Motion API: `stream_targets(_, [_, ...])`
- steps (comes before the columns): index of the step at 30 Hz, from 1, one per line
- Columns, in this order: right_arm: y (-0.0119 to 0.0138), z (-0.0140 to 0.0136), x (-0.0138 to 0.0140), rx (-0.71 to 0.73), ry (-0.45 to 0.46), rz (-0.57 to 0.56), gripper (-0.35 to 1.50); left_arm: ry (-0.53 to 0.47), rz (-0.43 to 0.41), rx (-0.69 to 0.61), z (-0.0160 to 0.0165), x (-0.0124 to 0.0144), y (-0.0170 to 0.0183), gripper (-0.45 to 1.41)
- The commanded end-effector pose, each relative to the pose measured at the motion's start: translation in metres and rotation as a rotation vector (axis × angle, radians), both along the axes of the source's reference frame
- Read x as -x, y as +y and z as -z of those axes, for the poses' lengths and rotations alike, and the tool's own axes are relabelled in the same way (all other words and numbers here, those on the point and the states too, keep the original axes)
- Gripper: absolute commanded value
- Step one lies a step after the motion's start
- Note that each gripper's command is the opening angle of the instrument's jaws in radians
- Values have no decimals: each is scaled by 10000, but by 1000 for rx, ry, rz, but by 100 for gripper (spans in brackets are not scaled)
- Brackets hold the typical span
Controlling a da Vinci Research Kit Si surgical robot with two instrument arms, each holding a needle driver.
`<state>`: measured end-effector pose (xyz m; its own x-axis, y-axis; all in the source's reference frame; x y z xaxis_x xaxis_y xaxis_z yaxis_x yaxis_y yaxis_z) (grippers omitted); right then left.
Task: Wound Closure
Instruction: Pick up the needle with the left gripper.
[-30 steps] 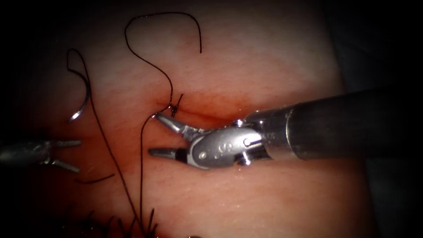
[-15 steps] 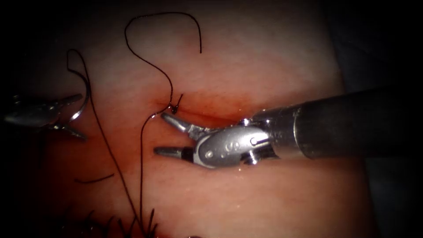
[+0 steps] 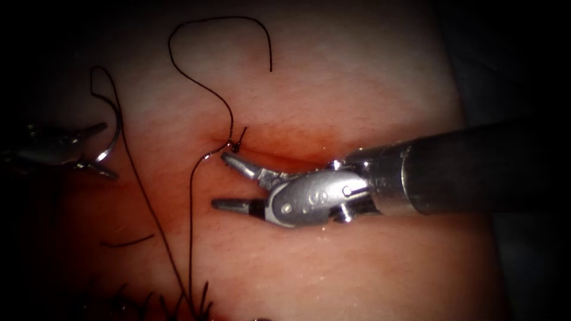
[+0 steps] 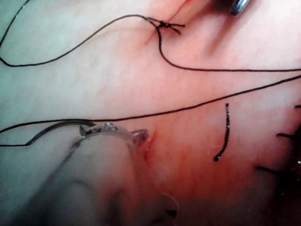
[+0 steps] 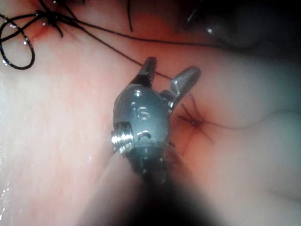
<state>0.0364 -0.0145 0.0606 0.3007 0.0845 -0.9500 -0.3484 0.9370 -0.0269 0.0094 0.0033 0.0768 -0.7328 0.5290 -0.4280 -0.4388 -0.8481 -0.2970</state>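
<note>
Nearest the camera, at the bottom of the endoscope view, a row of short dark thread ends point(image 3: 178, 300) sticks up from the tissue point(image 3: 357, 267). A little farther in, a loose cut piece of thread point(image 3: 126, 242) lies flat on the tissue.

In the middle, the right end effector point(image 3: 217, 181) comes in from the right. Its two jaws are wide apart and hold nothing. The upper jaw's tip sits just beside the knot point(image 3: 236, 144) at the left end of the cut point(image 3: 285, 156). There is red fluid point(image 3: 297, 148) along the cut.

On the far left side, the left end effector point(image 3: 98, 150) has its jaws apart too, one on each side of the curved needle point(image 3: 112, 142). I cannot tell if the jaws touch the needle. The needle lies on top of the tissue, left of the cut, not stuck in it.

Farthest back, the long thread point(image 3: 202, 83) loops up from the knot and ends loose on the tissue.
</note>
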Motion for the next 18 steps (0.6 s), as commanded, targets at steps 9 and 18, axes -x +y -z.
stream_targets(9, [-2,-5,-6,1,4,0,47,7,-19,-28,-25,-1,0,26])
stream_targets(18, [-2,-5,-7,1,4,-1,46,15,-17,-37,-33,-11,-3,-6])
